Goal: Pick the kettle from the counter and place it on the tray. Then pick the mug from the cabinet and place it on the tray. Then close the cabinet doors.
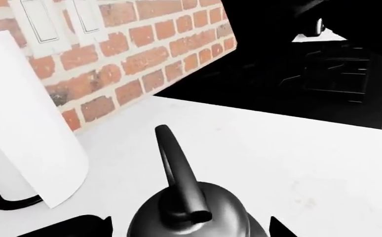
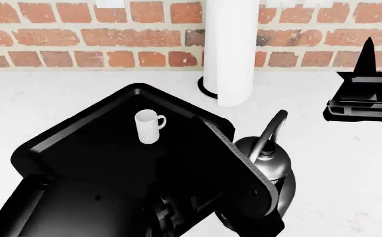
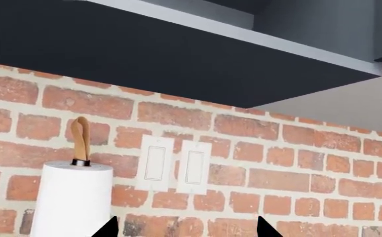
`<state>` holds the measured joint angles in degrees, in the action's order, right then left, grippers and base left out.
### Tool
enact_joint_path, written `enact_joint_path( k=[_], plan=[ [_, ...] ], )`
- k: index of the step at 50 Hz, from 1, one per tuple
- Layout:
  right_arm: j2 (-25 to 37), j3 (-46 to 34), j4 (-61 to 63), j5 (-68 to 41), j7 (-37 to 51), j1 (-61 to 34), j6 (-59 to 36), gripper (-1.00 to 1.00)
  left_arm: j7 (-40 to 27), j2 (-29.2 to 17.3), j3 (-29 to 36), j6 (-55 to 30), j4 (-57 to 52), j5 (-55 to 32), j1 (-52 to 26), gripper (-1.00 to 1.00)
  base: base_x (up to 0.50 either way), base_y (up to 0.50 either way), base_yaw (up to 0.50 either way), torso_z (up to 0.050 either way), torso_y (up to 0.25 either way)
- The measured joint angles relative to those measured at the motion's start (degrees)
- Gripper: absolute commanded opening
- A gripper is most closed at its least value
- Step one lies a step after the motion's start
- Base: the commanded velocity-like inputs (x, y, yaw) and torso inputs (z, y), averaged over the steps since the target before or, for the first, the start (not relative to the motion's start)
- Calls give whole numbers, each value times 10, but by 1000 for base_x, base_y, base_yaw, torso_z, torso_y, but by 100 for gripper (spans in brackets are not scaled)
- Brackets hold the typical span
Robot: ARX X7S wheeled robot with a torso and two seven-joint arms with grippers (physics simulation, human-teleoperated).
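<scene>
The small white mug [image 2: 149, 126] already stands on the glossy black tray [image 2: 79, 133]. The shiny black kettle [image 2: 270, 165] sits on the white worktop [image 2: 349, 182] beside it, between the left gripper's [image 1: 187, 228] spread fingers [image 1: 79, 224], ungrasped. The right gripper's [image 3: 184, 228] fingers are open, empty.

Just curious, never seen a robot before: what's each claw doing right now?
Left gripper: open, fingers either side of the shiny black metal kettle.
Right gripper: open, empty.
</scene>
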<state>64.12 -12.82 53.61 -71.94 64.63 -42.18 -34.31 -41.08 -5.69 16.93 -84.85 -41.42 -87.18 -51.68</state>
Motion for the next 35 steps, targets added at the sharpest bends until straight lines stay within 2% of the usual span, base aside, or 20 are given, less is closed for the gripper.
enact_joint_path(
  k=[9,10,27,35],
  plan=[
    [1,3,-2,9,-5,15,9,100,46,-6,36,22,-1,61,17,100,0,0,0,0,0],
    [1,3,-2,10,-6,17,9,100,49,-7,39,24,-1,65,18,-100,0,0,0,0,0],
    [-1,3,-6,20,-10,30,16,100,73,-19,64,54,-4,88,24,-100,0,0,0,0,0],
    [1,6,-5,23,-11,38,21,100,34,-12,35,85,0,43,-1,-100,0,0,0,0,0]
  ],
)
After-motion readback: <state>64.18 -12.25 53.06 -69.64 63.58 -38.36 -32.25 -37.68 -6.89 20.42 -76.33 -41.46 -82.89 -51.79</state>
